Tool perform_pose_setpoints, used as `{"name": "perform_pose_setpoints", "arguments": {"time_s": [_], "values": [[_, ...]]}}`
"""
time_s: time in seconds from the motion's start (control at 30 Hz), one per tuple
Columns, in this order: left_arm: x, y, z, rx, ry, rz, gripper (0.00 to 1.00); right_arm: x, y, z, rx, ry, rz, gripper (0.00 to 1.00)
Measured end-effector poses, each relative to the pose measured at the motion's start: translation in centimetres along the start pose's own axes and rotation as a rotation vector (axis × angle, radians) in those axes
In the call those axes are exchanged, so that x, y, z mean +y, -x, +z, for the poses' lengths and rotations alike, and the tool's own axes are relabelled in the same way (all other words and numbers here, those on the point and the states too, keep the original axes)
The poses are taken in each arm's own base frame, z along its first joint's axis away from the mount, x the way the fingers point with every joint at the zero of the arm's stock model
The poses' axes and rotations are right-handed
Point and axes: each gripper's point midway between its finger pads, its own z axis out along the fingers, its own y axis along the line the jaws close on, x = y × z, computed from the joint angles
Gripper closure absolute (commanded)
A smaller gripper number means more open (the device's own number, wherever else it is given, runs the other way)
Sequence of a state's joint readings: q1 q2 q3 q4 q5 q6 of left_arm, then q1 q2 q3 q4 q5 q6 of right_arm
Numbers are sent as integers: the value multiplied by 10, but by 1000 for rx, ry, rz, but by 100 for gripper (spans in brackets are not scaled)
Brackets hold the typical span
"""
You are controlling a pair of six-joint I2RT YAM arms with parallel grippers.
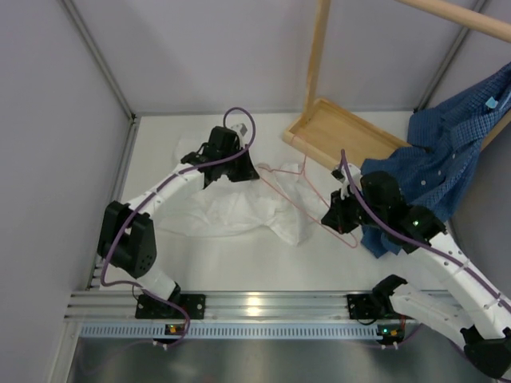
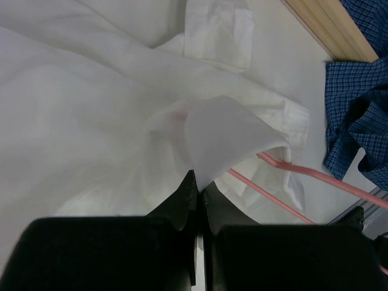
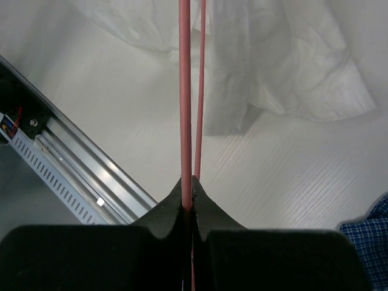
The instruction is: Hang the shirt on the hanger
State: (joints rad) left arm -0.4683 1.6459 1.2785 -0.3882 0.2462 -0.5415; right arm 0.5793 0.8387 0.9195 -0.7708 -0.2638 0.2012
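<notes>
The white shirt (image 1: 239, 209) lies crumpled on the table's middle. My left gripper (image 1: 233, 169) is shut on a fold of the shirt (image 2: 224, 136) at its far edge. The pink wire hanger (image 1: 299, 195) lies tilted to the shirt's right, its hook toward the wooden tray. One end goes under the shirt's cloth in the left wrist view (image 2: 285, 167). My right gripper (image 1: 334, 217) is shut on the hanger's wire (image 3: 185, 109) at its near right end, held above the table.
A blue checked shirt (image 1: 443, 155) hangs from the wooden rack (image 1: 315, 56) at the right, draping down behind my right arm. The rack's tray base (image 1: 339, 132) sits at the back. Grey walls close in the left and back. A metal rail (image 1: 255, 307) runs along the near edge.
</notes>
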Motion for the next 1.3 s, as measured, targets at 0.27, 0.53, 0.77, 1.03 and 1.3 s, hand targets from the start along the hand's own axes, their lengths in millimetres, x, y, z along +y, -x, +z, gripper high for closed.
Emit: {"name": "perform_pose_setpoints", "arguments": {"time_s": [0.27,0.53,0.77,1.03,1.3], "values": [[-35,4,-40,-70,-58,74,100,9,21,-14,-70,5,-30,100],[-111,-15,-66,-35,-210,256,100,41,21,-9,-82,206,-75,100],[-187,-71,-136,-6,-371,501,100,56,6,1,-92,343,-99,100],[-197,-34,-192,-177,-231,538,100,78,44,-35,-519,464,-124,100],[-197,10,-230,-357,-113,517,100,79,55,-37,-692,522,-35,100]]}}
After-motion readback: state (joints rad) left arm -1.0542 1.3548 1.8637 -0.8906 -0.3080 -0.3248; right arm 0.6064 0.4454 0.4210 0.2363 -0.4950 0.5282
